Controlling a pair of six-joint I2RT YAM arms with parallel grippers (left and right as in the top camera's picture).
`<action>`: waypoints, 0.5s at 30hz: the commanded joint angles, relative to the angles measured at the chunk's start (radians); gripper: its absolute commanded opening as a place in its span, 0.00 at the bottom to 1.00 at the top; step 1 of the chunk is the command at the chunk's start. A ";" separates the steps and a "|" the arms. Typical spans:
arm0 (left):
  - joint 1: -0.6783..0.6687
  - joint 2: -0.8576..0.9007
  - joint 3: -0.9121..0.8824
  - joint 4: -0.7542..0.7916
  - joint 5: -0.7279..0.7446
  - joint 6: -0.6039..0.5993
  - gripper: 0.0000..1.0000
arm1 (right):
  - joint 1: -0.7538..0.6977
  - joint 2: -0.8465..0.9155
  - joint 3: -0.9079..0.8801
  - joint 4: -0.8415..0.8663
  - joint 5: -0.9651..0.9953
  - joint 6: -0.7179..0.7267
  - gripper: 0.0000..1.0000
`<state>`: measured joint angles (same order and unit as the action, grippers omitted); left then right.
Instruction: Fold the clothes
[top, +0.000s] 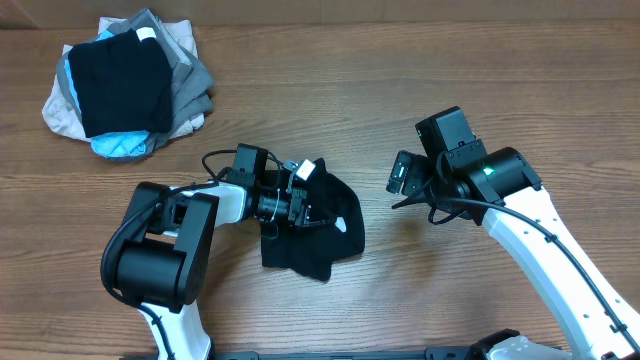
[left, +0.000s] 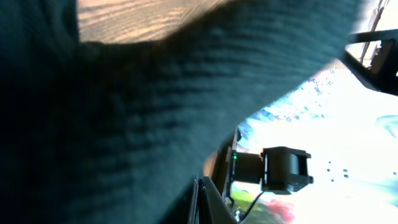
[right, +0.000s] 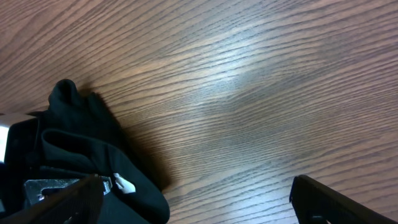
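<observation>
Shirt (top: 335, 235) — crumpled on the counter (top: 400, 60), bunched about our left gripper (top: 305, 210), which is pinched closed. Right gripper (top: 400, 185): spread wide, empty, shirt just beyond its tips. We advise lifting gently, spreading flat before creasing.

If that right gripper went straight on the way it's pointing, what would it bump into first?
Probably the bare wooden table; the black shirt lies just off to one side, though depth is unclear.
</observation>
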<state>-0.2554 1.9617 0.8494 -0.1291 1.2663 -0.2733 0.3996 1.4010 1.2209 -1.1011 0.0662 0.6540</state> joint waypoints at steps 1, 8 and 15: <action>-0.014 -0.104 0.038 -0.041 -0.002 -0.004 0.04 | -0.003 0.004 0.009 -0.002 0.000 0.004 1.00; -0.013 -0.346 0.089 -0.057 -0.169 -0.129 0.14 | -0.003 0.004 0.009 -0.001 0.000 0.005 1.00; -0.013 -0.307 0.097 -0.048 -0.327 -0.161 0.18 | -0.003 0.004 0.009 -0.001 0.000 0.005 1.00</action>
<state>-0.2623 1.6096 0.9451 -0.1768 1.0496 -0.4023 0.3996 1.4010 1.2209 -1.1030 0.0662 0.6540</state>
